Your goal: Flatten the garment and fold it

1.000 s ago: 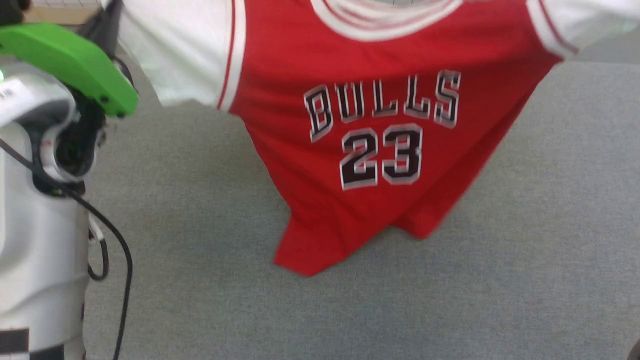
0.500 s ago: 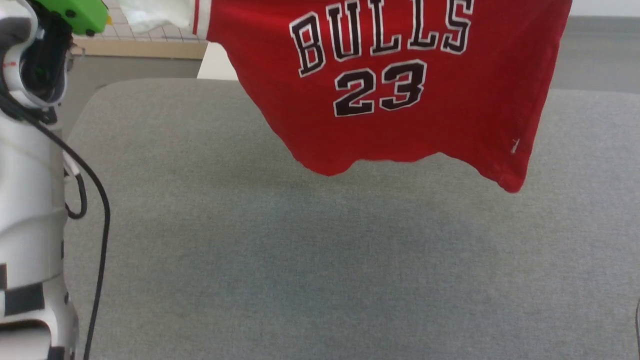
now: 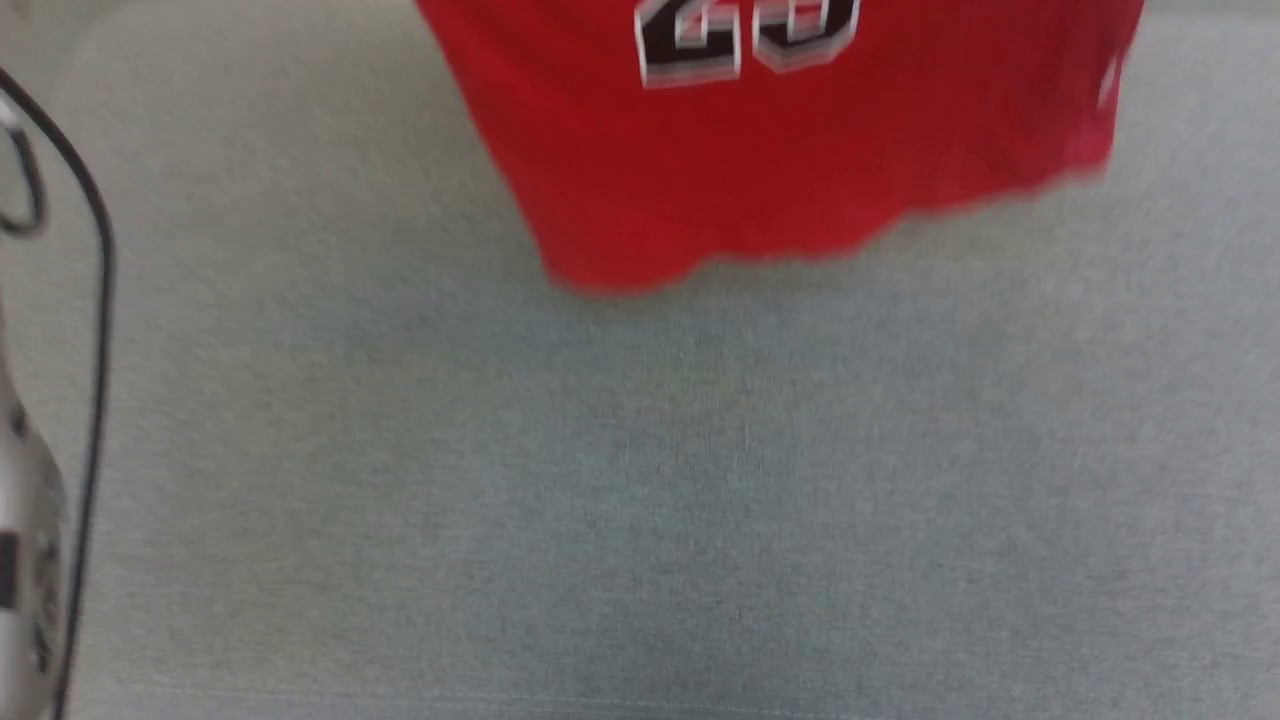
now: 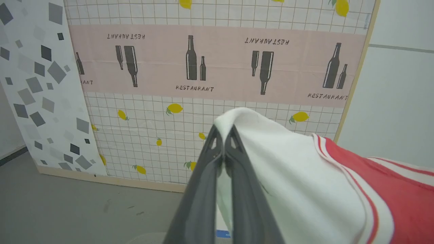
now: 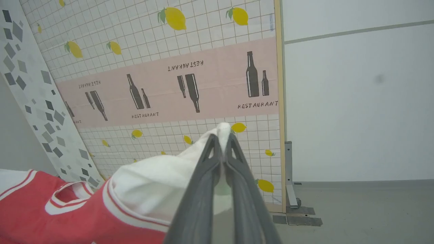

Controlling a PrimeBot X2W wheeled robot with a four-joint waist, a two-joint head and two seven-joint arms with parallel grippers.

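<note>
Grey surface (image 3: 640,500) lies low in the head view; the shirt (image 3: 800,170) hangs over it. Left wrist view: the left claw (image 4: 223,134) pinches a white sleeve (image 4: 291,169). Right wrist view: the right claw (image 5: 222,140) pinches the other. Flattening step, I think; next, lower it smooth.

on the red garment (image 3: 800,170), black white-edged digits run off the head view's top edge. only their blurred lower halves show, and they look like "23". the printed panel (image 4: 220,112) carries a pink band (image 4: 220,67) with "restaurant" repeated in dark capitals beside bottle drawings (image 4: 191,57). in the left wrist view it stands twice upright along the band's lower edge and twice upside down along its upper edge, with a cut-off "ant" at the band's left end. the right wrist view shows the same word on that band, twice upright and twice inverted, the leftmost partly unreadable.
</note>
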